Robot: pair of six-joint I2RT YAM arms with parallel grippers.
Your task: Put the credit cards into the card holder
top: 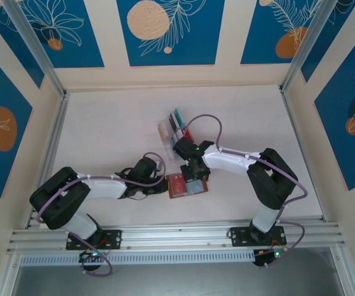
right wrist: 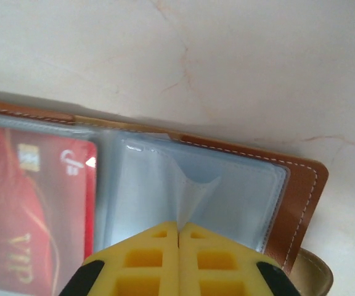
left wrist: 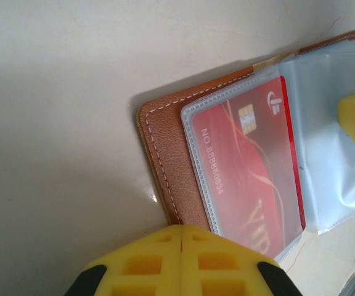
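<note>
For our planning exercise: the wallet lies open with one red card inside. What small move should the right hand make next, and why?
Probably lift the clear pocket slightly to spread its mouth: the right hand is shut on that empty sleeve, and the red card fills the neighbouring one.

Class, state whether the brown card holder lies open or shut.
Open: the card holder shows its clear pockets, a red card in one.

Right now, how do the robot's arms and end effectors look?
The left arm and right arm have white links, black joints and looping purple cables. The left end effector and right end effector have yellow fingers with square recesses and black bases.
</note>
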